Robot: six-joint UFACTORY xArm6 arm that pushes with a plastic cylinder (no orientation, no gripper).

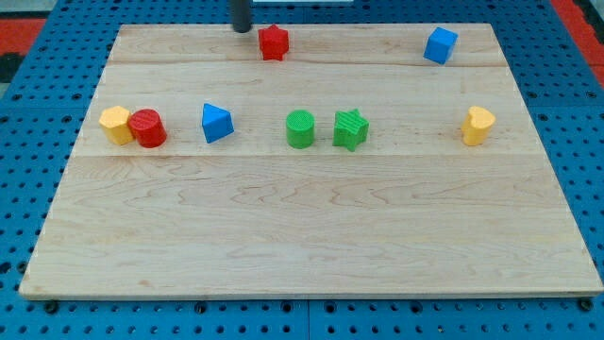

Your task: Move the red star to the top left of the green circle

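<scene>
The red star (273, 42) sits near the top edge of the bench (302, 246), up and a little to the view's left of the green circle (300, 128), with a clear gap between them. You can judge it already lies roughly where the task wants it, so any remaining push looks small. Your tool here is a bare rod with nothing to open or close and it holds nothing; my tip (243, 29) stands just to the view's left of the red star, near but not touching it. Beside the green circle, on the view's right, the green star (350, 129) stands clear of it. The blue triangular block (216, 123) lies well to its left.
</scene>
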